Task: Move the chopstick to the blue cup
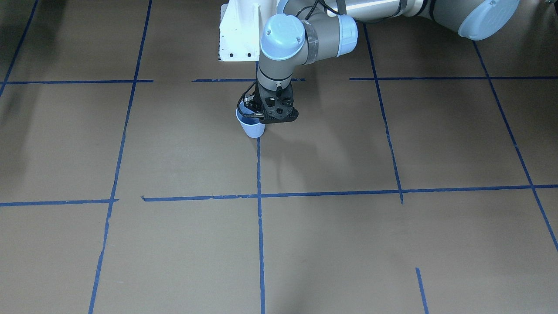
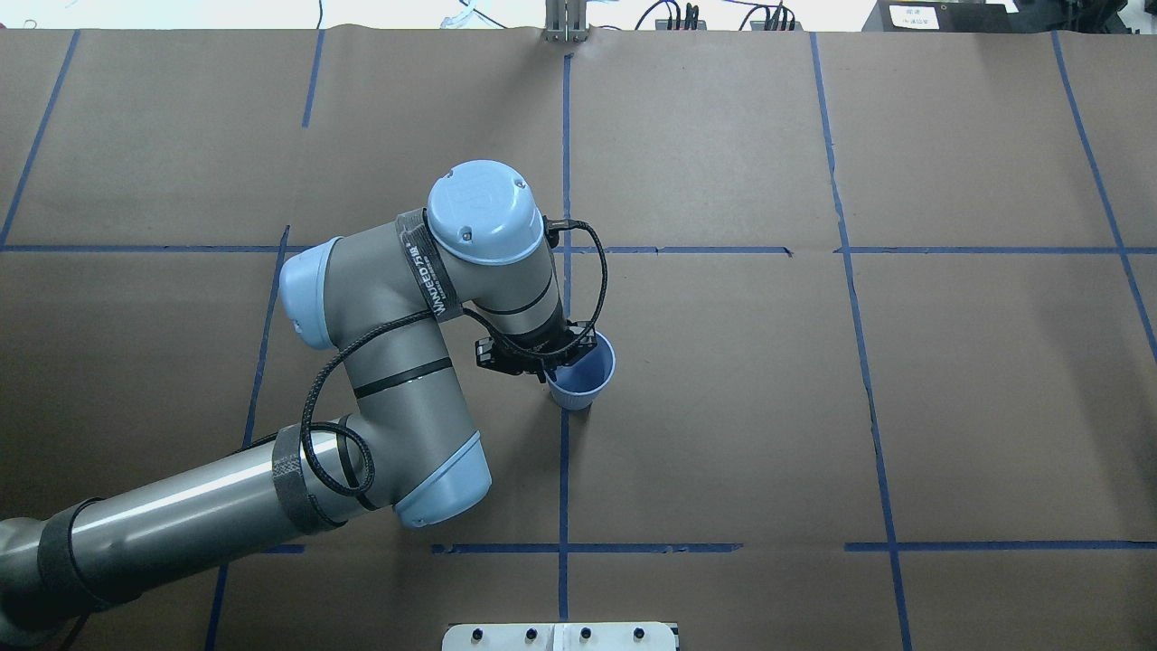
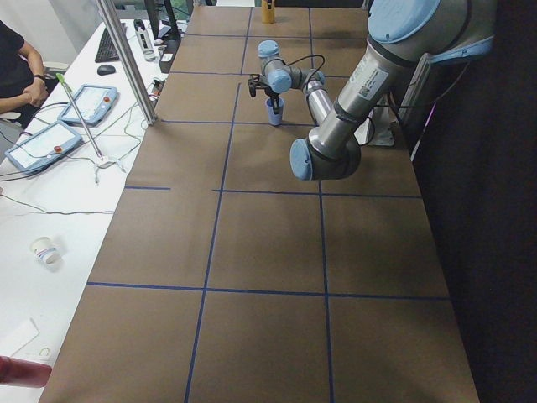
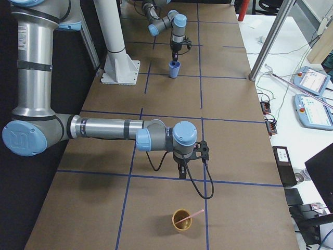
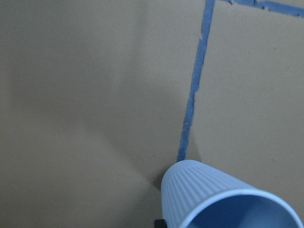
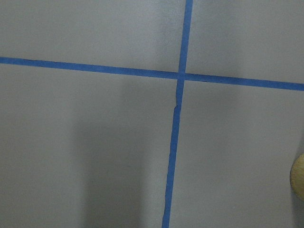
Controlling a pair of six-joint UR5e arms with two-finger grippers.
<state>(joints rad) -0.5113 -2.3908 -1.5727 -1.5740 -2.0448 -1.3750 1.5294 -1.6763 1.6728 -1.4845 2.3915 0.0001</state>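
Observation:
The blue cup stands near the table's middle on a blue tape line; it also shows in the overhead view and fills the bottom of the left wrist view. My left gripper is at the cup's rim, its fingers straddling the wall and seemingly shut on it; the tips are hidden. One pinkish-red chopstick leans in a yellow cup, seen only in the exterior right view. My right gripper hangs over the table a little short of that cup; I cannot tell whether it is open.
The table is brown paper marked with blue tape lines. The white robot base stands behind the blue cup. The yellow cup's edge shows at the right of the right wrist view. Operator desks with tablets lie beyond the table edge.

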